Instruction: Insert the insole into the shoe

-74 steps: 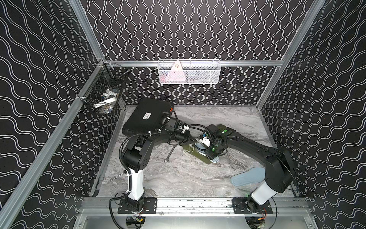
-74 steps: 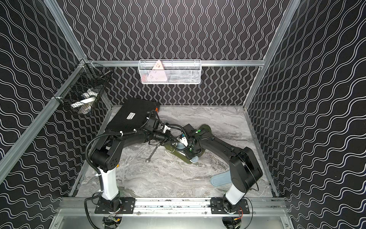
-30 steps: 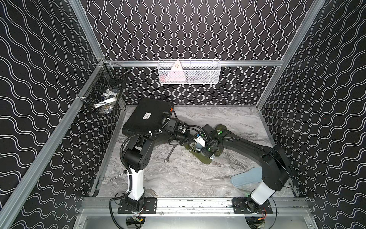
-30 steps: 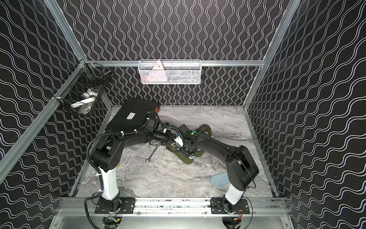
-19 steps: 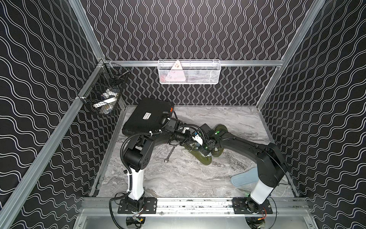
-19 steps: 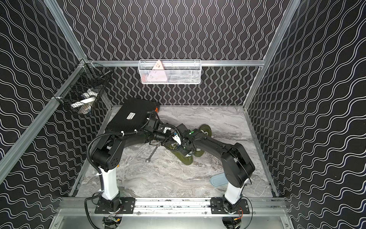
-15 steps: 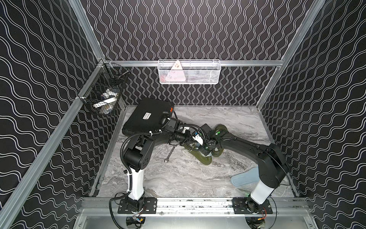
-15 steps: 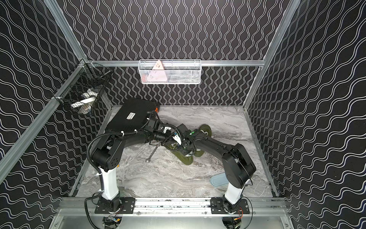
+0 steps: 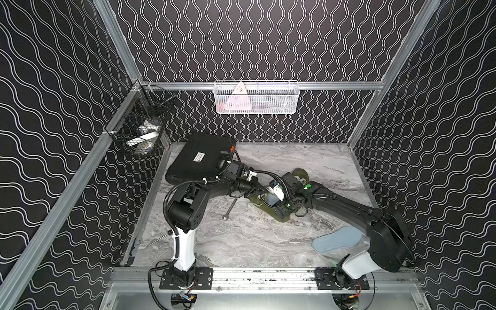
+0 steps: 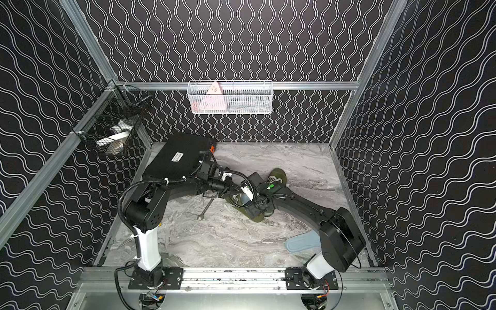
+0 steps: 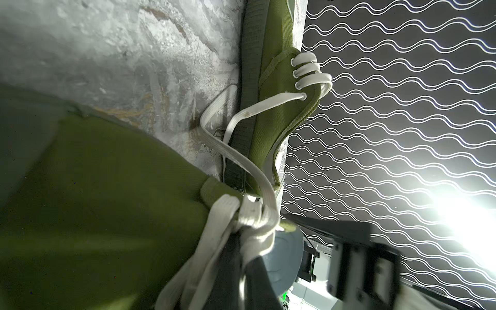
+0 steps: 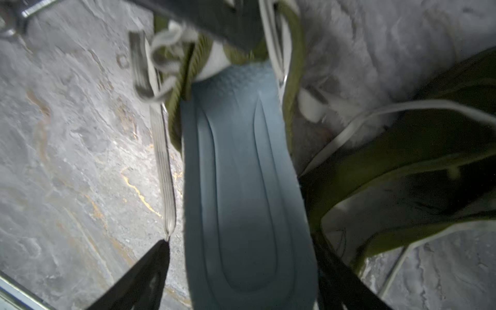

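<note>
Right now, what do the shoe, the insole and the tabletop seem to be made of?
Shoe: olive canvas, matte; woven ribbing shows along its collar.
Insole: blue-grey foam or soft rubber, matte; moulded ridges and a dimpled forefoot.
Tabletop: grey marble look with veins, slight sheen; could be stone or printed laminate.

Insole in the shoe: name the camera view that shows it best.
Right wrist view: the insole fills the frame, its front end tucked into the shoe. The left wrist view catches only a grey edge; both top views show just a small patch.
</note>
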